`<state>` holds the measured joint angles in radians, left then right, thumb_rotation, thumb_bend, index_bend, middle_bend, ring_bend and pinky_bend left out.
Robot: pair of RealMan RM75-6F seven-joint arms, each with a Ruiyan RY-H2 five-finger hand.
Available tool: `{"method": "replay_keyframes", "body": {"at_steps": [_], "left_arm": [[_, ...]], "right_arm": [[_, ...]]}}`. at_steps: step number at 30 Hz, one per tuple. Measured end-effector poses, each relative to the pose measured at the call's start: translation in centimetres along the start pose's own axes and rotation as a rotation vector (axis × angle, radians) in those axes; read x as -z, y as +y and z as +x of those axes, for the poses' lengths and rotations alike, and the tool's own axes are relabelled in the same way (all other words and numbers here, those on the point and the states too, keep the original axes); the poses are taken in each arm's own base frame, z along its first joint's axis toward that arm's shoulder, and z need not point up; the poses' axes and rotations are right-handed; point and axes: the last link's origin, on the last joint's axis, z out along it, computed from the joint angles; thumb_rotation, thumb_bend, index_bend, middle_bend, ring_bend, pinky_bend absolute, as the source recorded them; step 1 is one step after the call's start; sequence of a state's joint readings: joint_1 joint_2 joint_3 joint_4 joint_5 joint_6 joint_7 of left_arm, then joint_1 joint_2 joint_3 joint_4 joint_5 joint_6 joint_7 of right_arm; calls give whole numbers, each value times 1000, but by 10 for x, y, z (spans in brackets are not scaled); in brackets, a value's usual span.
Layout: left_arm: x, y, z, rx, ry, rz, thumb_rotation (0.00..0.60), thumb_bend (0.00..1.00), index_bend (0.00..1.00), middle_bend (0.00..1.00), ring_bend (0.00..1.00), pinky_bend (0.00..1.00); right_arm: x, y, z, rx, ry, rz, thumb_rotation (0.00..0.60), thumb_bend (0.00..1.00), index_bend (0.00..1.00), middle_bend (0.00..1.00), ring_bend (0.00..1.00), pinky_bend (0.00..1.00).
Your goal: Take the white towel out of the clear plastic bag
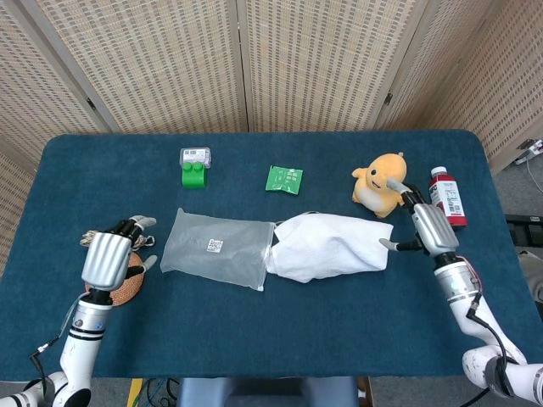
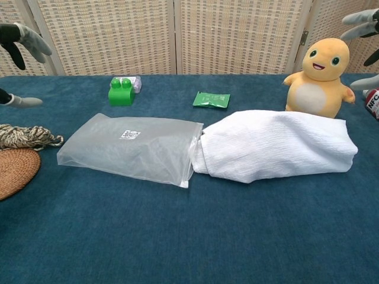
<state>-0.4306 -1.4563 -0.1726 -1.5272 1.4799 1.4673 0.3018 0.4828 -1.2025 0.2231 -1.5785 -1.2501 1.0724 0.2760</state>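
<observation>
Blue table (image 1: 297, 322), yellow plush toy (image 1: 379, 183) behind white towel (image 1: 329, 246), red bottle (image 1: 445, 197) beside

Plush toy (image 1: 379, 182) just behind towel (image 1: 329, 247)

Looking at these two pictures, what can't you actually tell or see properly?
- Whether the white towel is fully out: its left end meets the clear plastic bag mouth in both views.
- The bag's label: print too small, both views.
- The right hand: cut off by the chest view's edge.
- The woven coaster: mostly behind the left hand in the head view.
</observation>
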Motion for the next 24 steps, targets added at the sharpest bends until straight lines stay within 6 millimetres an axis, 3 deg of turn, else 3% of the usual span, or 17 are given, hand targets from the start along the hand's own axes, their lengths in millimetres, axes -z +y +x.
{"method": "replay_keyframes", "body": {"at_steps": [10,17,24], "left_arm": [[7,-13,16,85,-22,150,600,0,331,322,427,656],[21,-36,35,-37,-39,195,600,0,331,300,403,621],[49,-60,51,-112,-114,239,600,0,291,272,372,574]], "right_arm": [[9,1,-3,114,75,-9,600,0,59,140,29,288],[33,8,-2,146,67,-13,600,0,59,140,29,288],[63,19,0,172,49,-37,600,0,59,143,29,288]]}}
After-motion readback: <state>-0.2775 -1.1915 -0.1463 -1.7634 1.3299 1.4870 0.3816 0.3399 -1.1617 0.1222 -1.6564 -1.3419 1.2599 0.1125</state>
